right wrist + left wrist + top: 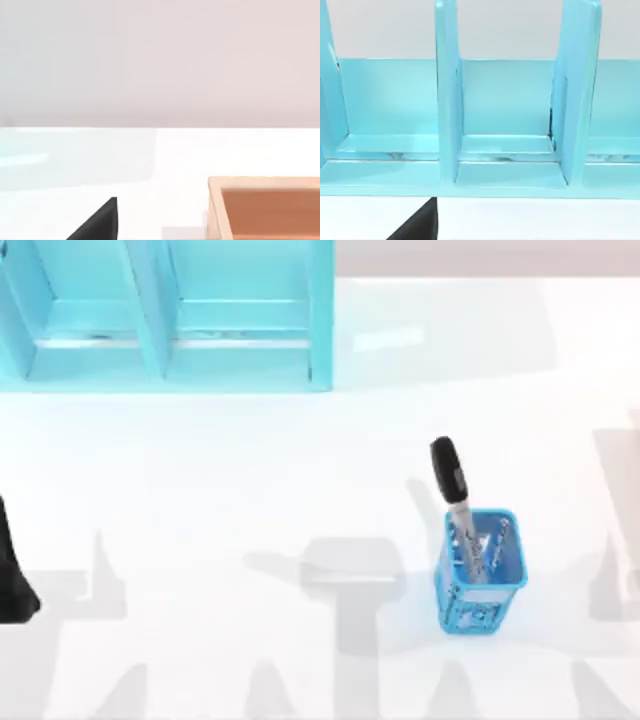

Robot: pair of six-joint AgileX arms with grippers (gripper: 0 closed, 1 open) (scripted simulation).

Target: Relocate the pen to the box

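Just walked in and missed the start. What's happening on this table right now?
Nothing is being handled yet. The pen stands tilted in a blue mesh cup toward the table's right, black cap up. A light-blue divided rack sits at the far left. An orange-brown box appears in the right wrist view.

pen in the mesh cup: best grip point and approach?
Grip the pen on its black cap end, coming from above. Its lower barrel is sunk in the blue mesh cup, whose walls block a side grasp; the cap stands proud, tilted toward the table's far left.
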